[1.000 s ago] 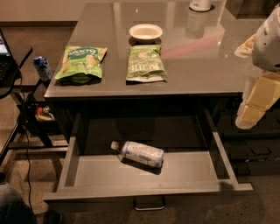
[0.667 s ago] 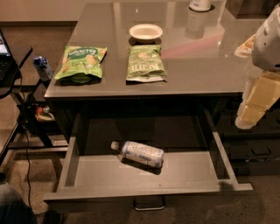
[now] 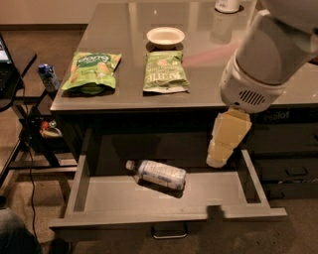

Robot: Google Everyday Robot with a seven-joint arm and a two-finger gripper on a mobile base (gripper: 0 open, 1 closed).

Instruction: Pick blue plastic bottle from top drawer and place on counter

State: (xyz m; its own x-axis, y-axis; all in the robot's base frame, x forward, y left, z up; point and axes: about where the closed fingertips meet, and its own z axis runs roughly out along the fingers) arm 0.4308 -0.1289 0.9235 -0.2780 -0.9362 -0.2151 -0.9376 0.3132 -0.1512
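The blue plastic bottle [image 3: 158,173] lies on its side in the open top drawer [image 3: 99,197], white cap pointing left, near the drawer's middle back. My gripper [image 3: 224,144] is pale yellow and hangs downward from the white arm [image 3: 263,59] over the right part of the drawer, to the right of the bottle and apart from it. It holds nothing that I can see. The counter [image 3: 208,74] is the glossy grey top above the drawer.
On the counter lie two green snack bags [image 3: 92,71] [image 3: 164,71], a white bowl [image 3: 165,36] and a white cup [image 3: 227,5] at the back. A small dark-blue can [image 3: 48,77] stands on the black side stand at left. The drawer's handle [image 3: 169,232] is at its front.
My arm has swung left and down from the right edge, bringing the gripper over the drawer's right part. The bottle has not moved.
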